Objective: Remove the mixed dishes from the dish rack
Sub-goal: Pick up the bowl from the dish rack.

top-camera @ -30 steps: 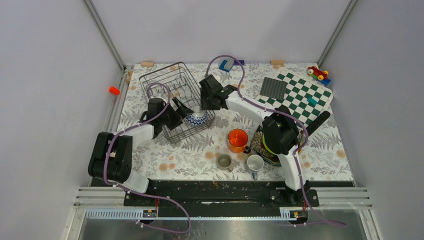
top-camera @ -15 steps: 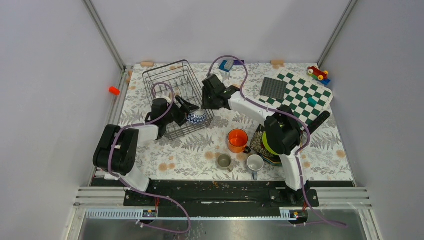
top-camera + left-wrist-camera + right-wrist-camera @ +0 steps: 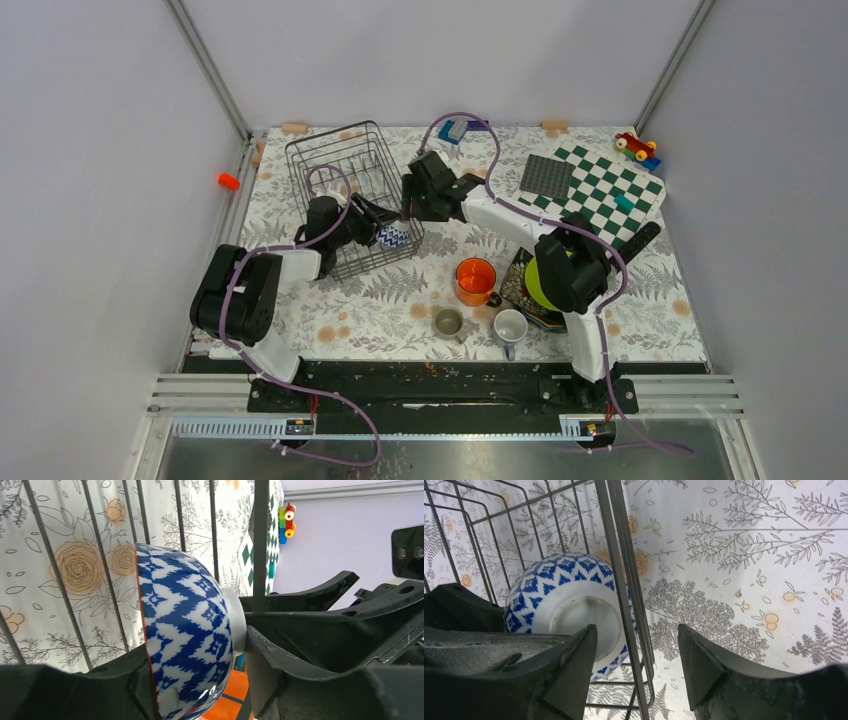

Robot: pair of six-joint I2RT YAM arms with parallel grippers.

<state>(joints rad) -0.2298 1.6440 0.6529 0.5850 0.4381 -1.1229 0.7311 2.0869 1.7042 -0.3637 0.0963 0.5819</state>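
The blue-and-white patterned bowl (image 3: 185, 640) stands on edge inside the dish rack (image 3: 340, 175), at its near right corner. My left gripper (image 3: 197, 680) is shut on the bowl, one finger at the rim and the other finger (image 3: 280, 675) against the grey foot. From above, the left gripper (image 3: 372, 225) reaches in from the left. My right gripper (image 3: 636, 630) is open and straddles the rack's right wall wire (image 3: 616, 580), with the bowl (image 3: 569, 605) just behind it. An orange mug (image 3: 475, 280), grey cup (image 3: 448, 322), white mug (image 3: 510, 326) and stacked plates (image 3: 527, 290) sit on the table.
A green-white chequered board (image 3: 610, 195) with a dark studded square (image 3: 547, 178) lies at the back right, with toy bricks (image 3: 637, 147) behind it. A blue block (image 3: 452, 130) sits at the far edge. The right arm's body hangs over the plate stack.
My left gripper has closed from wide open onto the bowl and pushed further into the rack. My right gripper has opened wider around the rack's wall wire.
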